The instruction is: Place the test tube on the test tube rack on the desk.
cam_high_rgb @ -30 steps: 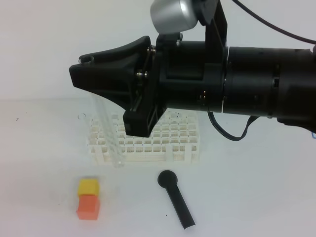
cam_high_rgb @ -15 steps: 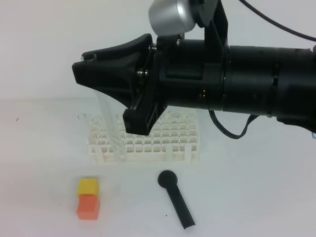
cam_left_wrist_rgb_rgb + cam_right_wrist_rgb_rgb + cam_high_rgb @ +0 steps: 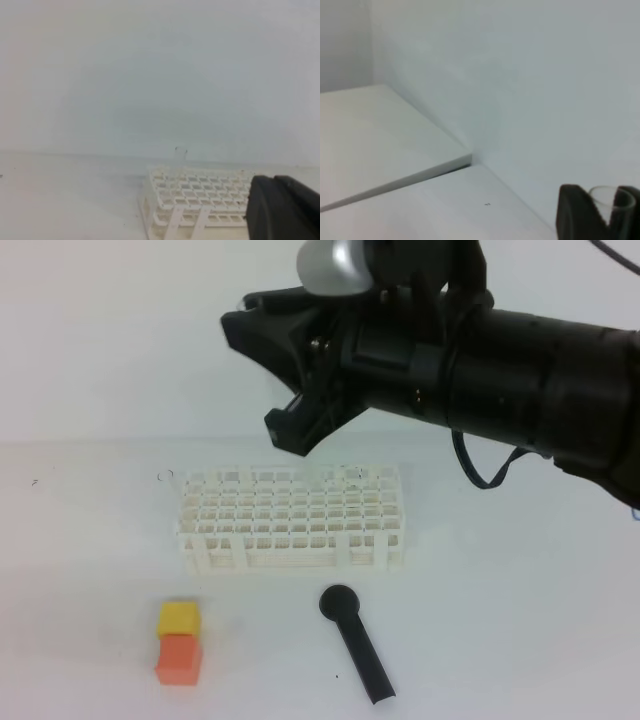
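Note:
The white lattice test tube rack (image 3: 292,522) stands in the middle of the white desk (image 3: 520,640); its left end also shows in the left wrist view as the rack (image 3: 200,197). High above the rack, my right gripper (image 3: 255,380) points left. In the right wrist view the right gripper (image 3: 604,207) is shut on the clear test tube (image 3: 612,197), whose open round rim shows between the black fingers. In the high view I cannot make out the tube. My left gripper (image 3: 285,212) shows only as one black shut mass at the lower right of its own view.
A black round-headed scoop (image 3: 355,640) lies in front of the rack. A yellow cube (image 3: 178,618) touches an orange cube (image 3: 180,658) at the front left. A white wall rises behind the desk. A black cable (image 3: 490,480) hangs under the right arm.
My right gripper has risen and moved right, carrying the tube up from the rack's front left corner. The rack, scoop and cubes have not moved.

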